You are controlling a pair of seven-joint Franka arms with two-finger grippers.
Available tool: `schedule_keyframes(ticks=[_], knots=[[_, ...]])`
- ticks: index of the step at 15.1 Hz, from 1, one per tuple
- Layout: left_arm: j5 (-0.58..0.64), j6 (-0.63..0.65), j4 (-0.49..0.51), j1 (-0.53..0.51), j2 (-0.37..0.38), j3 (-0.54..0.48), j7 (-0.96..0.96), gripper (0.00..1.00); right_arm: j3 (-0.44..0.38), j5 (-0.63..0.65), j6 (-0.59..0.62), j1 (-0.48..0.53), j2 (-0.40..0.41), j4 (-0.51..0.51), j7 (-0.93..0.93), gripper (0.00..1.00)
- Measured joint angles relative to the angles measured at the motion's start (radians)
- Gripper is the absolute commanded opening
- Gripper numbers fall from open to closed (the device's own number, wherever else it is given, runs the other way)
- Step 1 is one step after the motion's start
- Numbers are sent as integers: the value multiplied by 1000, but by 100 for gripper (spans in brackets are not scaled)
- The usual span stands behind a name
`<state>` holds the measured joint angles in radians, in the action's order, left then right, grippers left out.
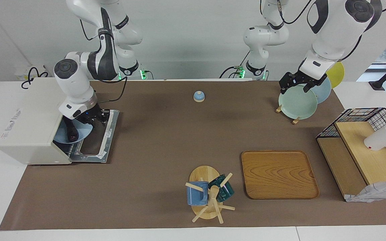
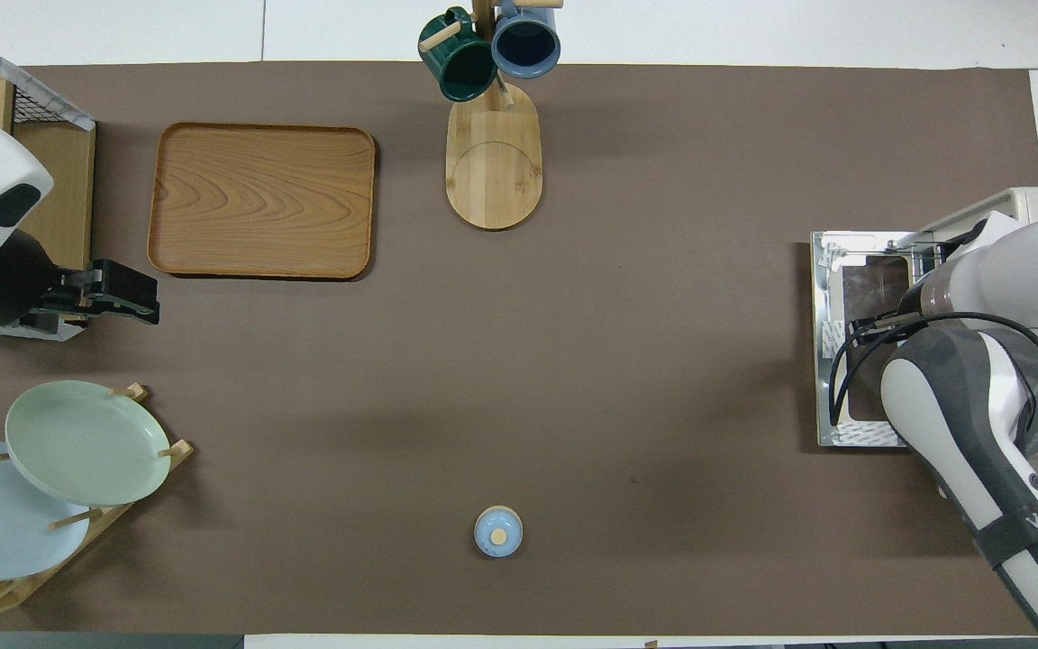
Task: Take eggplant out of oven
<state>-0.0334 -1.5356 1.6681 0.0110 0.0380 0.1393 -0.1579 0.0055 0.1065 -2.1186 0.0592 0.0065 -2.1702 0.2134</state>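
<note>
At the left of the facing frame the oven [image 1: 28,130] stands with its door folded down, and the eggplant [image 1: 71,131] lies on a blue plate [image 1: 79,133] in its mouth. The right tool [image 1: 89,121] is low over that plate; whether its fingers hold the eggplant cannot be told. At upper right the left tool [image 1: 297,86] hangs wide open, holding nothing, by the green plate [image 1: 298,102]

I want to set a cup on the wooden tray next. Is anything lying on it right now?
No. In the facing view the wooden tray shows bare wood grain from rim to rim.
</note>
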Motion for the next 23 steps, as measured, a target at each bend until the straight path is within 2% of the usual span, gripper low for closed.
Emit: schedule_keyframes(ticks=[5,8,9,10,12,13,19,23], knots=[[0,-8,0,0,0,0,0,100,-2,27,-16,4,0,-11,53,44],[0,-23,0,-1,0,0,0,100,-3,27,-70,34,-2,-33,129,43],[0,-31,1,-1,0,0,0,100,-3,27,-87,43,-3,-39,145,40],[0,-40,1,-1,0,0,0,100,-4,27,-97,48,-3,-42,152,31],[0,-49,2,-1,-1,0,0,100,-3,28,-100,48,-6,-47,153,3],[0,-55,2,-1,-2,0,0,100,-3,28,-100,48,-7,-49,153,0],[0,-105,7,-1,-33,2,0,100,0,31,-94,46,-21,-53,174,0],[0,-149,10,-1,-69,2,0,100,8,34,44,-15,-20,24,168,0]])
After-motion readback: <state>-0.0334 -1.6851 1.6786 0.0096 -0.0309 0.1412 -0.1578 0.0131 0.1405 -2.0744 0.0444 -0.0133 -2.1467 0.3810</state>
